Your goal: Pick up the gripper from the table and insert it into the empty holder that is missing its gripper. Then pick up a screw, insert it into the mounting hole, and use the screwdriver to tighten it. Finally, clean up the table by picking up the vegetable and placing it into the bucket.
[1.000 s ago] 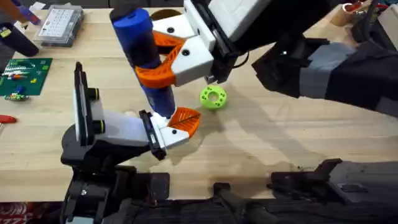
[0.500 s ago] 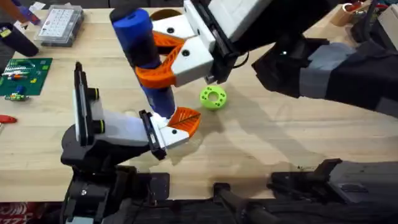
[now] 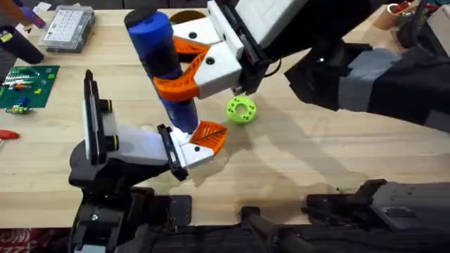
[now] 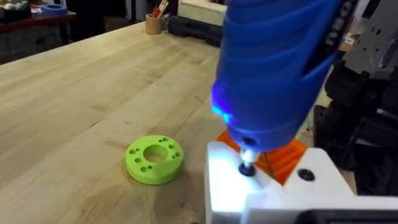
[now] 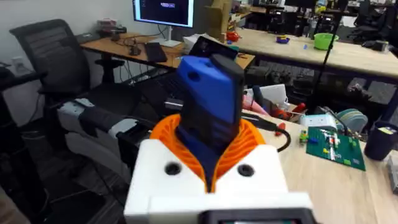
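Over the table [image 3: 295,161], the right gripper [image 3: 184,65] jaws grip the upright screwdriver [image 3: 163,63].
Its bit meets the left gripper [image 3: 200,143], whose jaws are shut; green disc [image 3: 241,110] beside; no legible writing.

Count, as seen from my jaws:
- One blue screwdriver [image 3: 163,62], gripped in my right jaws.
- One green perforated disc [image 3: 241,110], just beside my left jaws.
- One green circuit board [image 3: 26,87].
- One clear parts box [image 3: 67,28].
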